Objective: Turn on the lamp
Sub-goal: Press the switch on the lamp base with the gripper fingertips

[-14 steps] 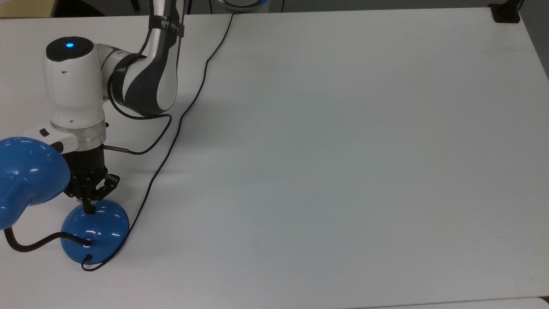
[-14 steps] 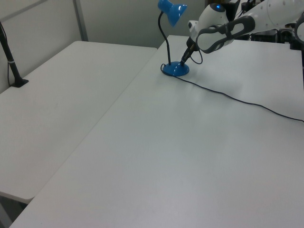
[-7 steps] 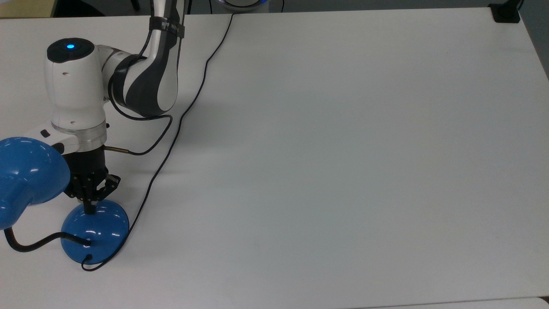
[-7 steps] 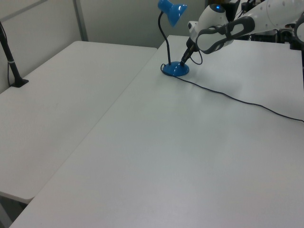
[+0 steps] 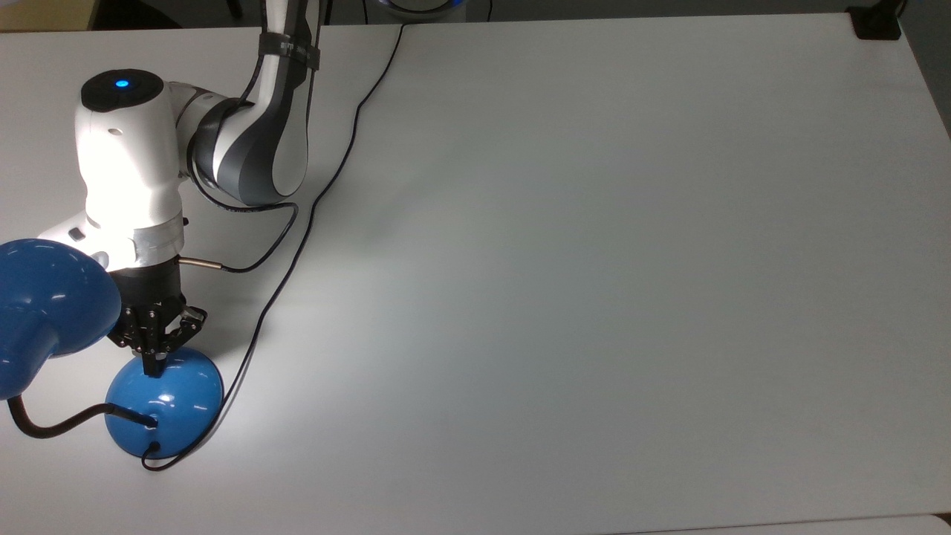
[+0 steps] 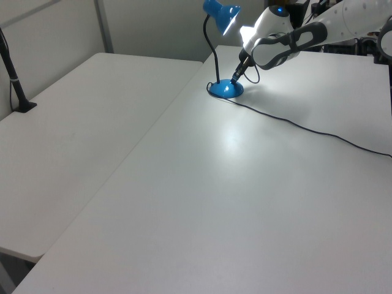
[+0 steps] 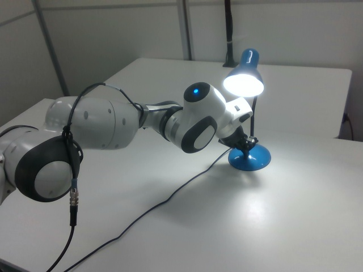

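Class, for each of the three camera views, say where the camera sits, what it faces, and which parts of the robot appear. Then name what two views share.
Top view: overhead, looking down on the white table; arm and gripper on the lamp's base.
Left view: low across the table, facing the lit lamp; forearm and wrist enter from the left view's right.
Right view: behind the arm, facing the glowing shade; large arm joints.
Shared: top and left views both show the cord.
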`<action>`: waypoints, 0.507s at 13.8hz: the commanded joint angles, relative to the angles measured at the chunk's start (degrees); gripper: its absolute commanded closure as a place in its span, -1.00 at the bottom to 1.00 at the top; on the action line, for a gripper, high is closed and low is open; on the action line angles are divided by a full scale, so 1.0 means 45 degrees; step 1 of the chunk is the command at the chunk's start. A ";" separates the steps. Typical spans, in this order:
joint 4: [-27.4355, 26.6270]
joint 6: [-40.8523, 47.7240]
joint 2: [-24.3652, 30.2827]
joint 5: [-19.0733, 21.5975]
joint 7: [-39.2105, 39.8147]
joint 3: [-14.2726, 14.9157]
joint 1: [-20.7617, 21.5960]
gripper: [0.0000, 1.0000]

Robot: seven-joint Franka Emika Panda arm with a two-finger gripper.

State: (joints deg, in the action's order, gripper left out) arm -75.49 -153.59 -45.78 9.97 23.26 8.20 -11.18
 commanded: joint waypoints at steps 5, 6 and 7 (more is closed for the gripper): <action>-0.3787 0.2728 0.4869 0.0246 -0.1099 -0.0650 -0.0016 1.00; -0.3849 0.4000 0.5518 0.0188 -0.1513 -0.0631 0.0043 1.00; -0.3850 0.5154 0.6008 0.0110 -0.1827 -0.0631 0.0101 0.99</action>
State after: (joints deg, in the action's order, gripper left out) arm -84.23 -143.75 -31.98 10.28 19.59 6.09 -11.31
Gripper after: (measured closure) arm 0.991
